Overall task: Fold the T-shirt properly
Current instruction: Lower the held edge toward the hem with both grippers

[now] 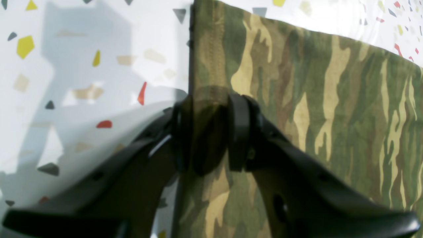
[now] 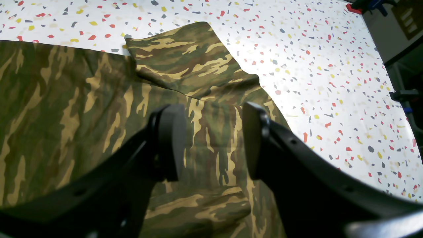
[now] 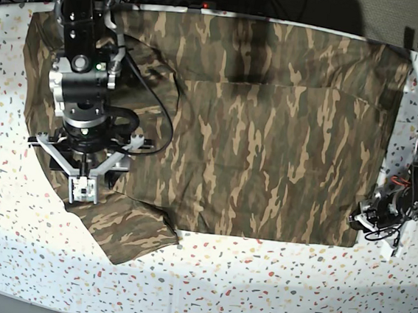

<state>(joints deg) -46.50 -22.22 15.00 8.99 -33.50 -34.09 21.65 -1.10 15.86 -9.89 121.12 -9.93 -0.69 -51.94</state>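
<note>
Nearest to us in the base view, a short sleeve of the brown, tan and olive-green camouflage cloth T-shirt (image 3: 270, 133) lies flat on the white, colour-speckled worktop (image 3: 256, 287), angled toward the front edge. Beyond it the shirt's body spreads wide across the worktop, reaching almost to the far edge.

Our black right gripper (image 2: 211, 142) hangs above the cloth near that sleeve; in its wrist view we see its jaws standing apart with nothing between them, camouflage fabric showing through the gap below.

At the opposite side, our black left gripper (image 1: 211, 129) sits at the shirt's straight hemmed edge. In its wrist view we see its jaws part open astride that edge, the cloth not yet pinched between the pads, with bare worktop to one side and flat fabric stretching away on the other.
</note>
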